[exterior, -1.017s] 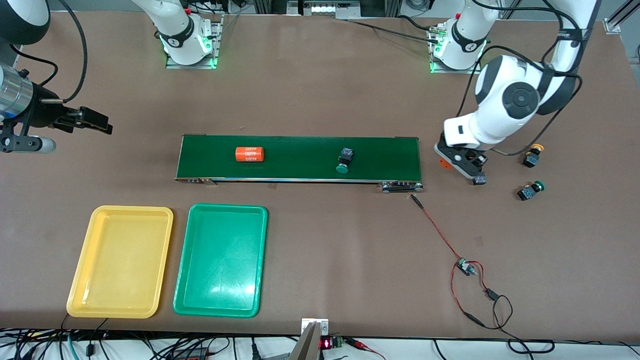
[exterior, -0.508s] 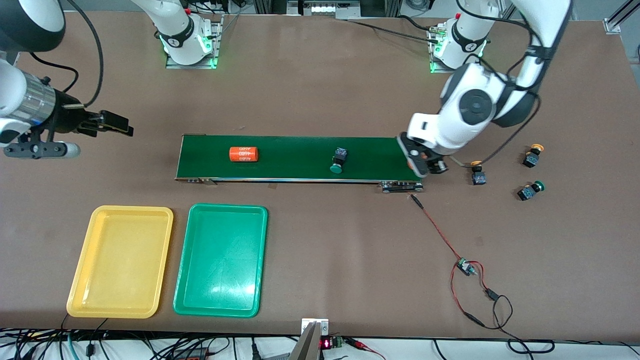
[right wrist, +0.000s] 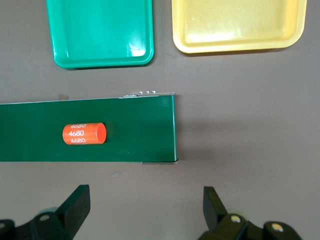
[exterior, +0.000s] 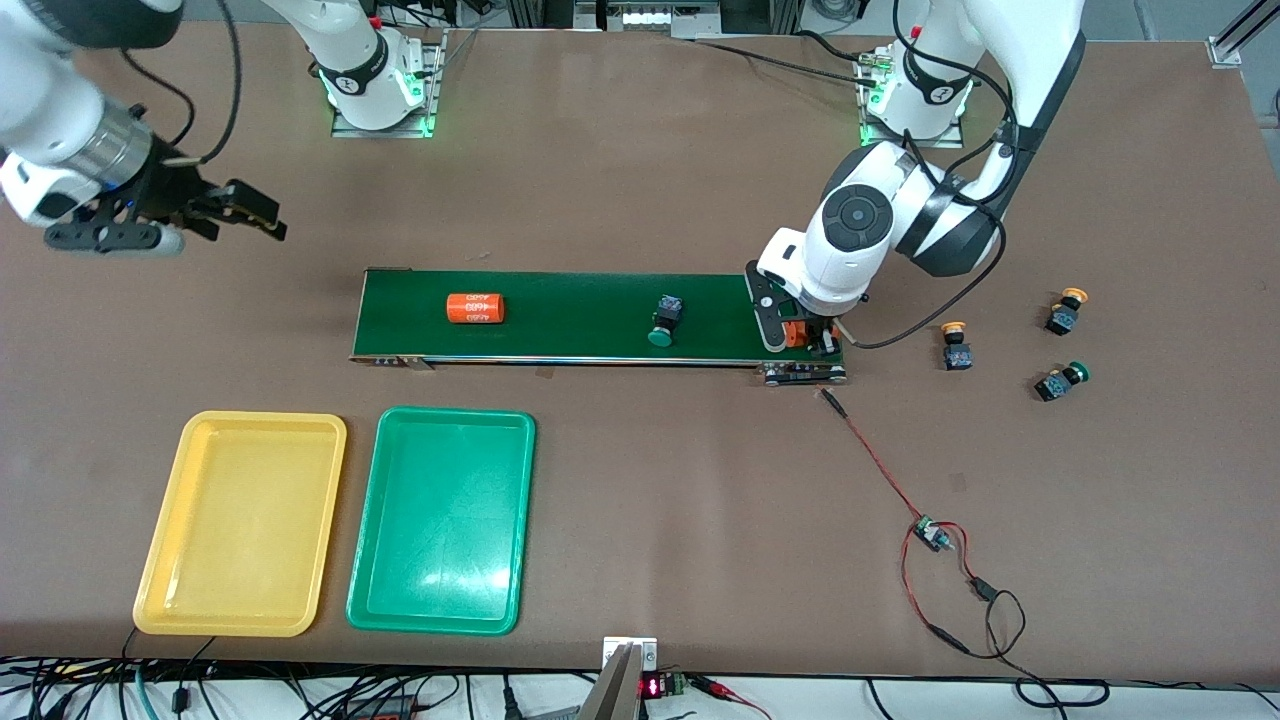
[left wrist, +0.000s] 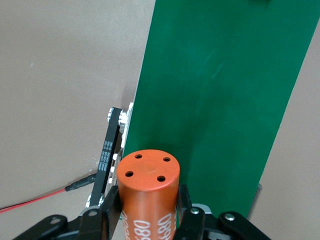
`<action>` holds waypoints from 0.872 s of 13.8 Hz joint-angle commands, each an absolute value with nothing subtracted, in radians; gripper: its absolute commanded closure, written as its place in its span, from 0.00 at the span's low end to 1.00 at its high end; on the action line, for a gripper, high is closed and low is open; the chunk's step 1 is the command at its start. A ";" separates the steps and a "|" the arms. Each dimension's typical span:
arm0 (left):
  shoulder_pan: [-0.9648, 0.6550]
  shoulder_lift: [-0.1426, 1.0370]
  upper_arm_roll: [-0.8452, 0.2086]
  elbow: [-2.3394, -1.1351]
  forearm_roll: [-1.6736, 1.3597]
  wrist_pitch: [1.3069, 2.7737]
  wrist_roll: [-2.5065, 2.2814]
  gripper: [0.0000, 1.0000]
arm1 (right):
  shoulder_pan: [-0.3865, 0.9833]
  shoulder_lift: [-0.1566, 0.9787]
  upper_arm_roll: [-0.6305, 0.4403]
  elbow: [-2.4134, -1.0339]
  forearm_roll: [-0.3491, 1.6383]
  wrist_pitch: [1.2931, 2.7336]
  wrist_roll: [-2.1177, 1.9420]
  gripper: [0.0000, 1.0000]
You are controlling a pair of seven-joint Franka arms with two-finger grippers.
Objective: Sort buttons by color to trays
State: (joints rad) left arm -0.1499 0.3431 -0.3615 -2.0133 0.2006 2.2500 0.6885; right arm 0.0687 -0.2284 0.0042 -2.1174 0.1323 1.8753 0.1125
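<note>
My left gripper point(exterior: 805, 338) is shut on an orange cylinder point(left wrist: 148, 190) with white print, over the dark-green conveyor belt's point(exterior: 600, 315) end toward the left arm. One green-capped button point(exterior: 662, 320) lies on the belt. On the table past that belt end are two yellow-capped buttons point(exterior: 955, 345) point(exterior: 1066, 310) and a green-capped button point(exterior: 1060, 381). The yellow tray point(exterior: 240, 522) and green tray point(exterior: 440, 520) sit side by side, nearer the front camera than the belt, with nothing in them. My right gripper point(exterior: 245, 212) hangs open over bare table near the belt's other end.
A second orange cylinder point(exterior: 474, 308) lies on the belt toward the right arm's end. A red-and-black wire with a small circuit board point(exterior: 930, 535) trails from the belt's motor end toward the table's front edge. The right wrist view shows both trays point(right wrist: 100, 30) point(right wrist: 240, 25).
The left arm has carried the orange cylinder from beside the loose buttons to over the belt's end. The button and cylinder on the belt have drifted toward the right arm's end. The right gripper has shifted slightly.
</note>
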 commanded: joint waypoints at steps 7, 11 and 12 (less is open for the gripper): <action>-0.186 0.367 -0.354 -2.019 0.226 2.232 0.701 0.93 | 0.052 -0.293 0.277 -2.313 0.143 2.108 0.463 0.00; -0.196 0.364 -0.359 -2.026 0.225 2.232 0.701 0.32 | 0.055 -0.218 0.319 -2.313 0.144 2.198 0.483 0.00; -0.196 0.357 -0.359 -2.026 0.225 2.233 0.703 0.11 | 0.054 -0.190 0.340 -2.313 0.144 2.235 0.485 0.00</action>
State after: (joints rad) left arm -0.1888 0.3710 -0.3616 -2.0198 0.2008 2.2403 0.6940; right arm 0.0677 -0.2387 0.3101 -2.3138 0.1327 2.1740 0.4767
